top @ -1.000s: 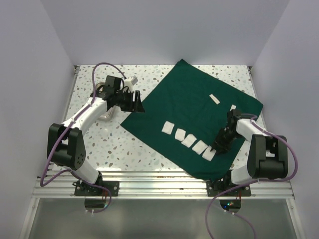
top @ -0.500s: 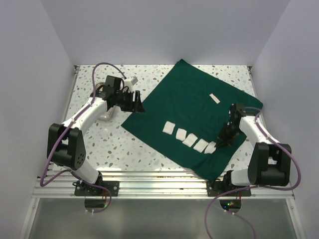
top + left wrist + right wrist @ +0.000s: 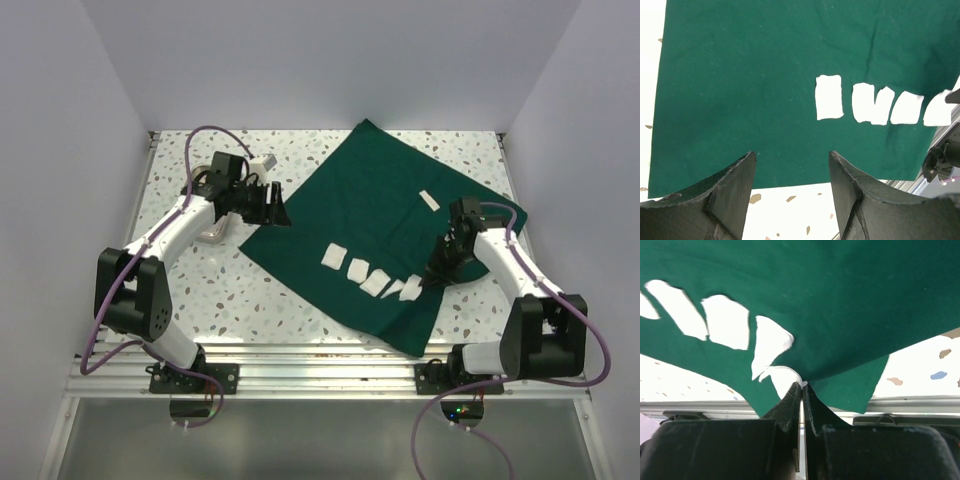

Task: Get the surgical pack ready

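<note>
The surgical pack (image 3: 380, 210) is a dark green drape spread flat over the speckled table, also seen in the left wrist view (image 3: 765, 75) and the right wrist view (image 3: 840, 300). Several white gauze squares (image 3: 357, 270) lie in a row on its near part. My right gripper (image 3: 432, 280) is shut on a raised fold of the drape's near right part, with the edge of the last gauze square (image 3: 772, 347) caught at its tips (image 3: 802, 385). My left gripper (image 3: 272, 212) hangs open over the drape's left corner, nothing between its fingers (image 3: 792, 160).
A small white strip (image 3: 430, 199) lies on the drape further back. A shiny tray (image 3: 212, 236) shows partly under the left arm. The table's metal rail (image 3: 330, 350) runs close to the drape's near corner.
The right gripper closed on the drape and drew it left and toward the middle, lifting a fold. The near right corner pulled in and the last gauze square crumpled. The left arm stayed still.
</note>
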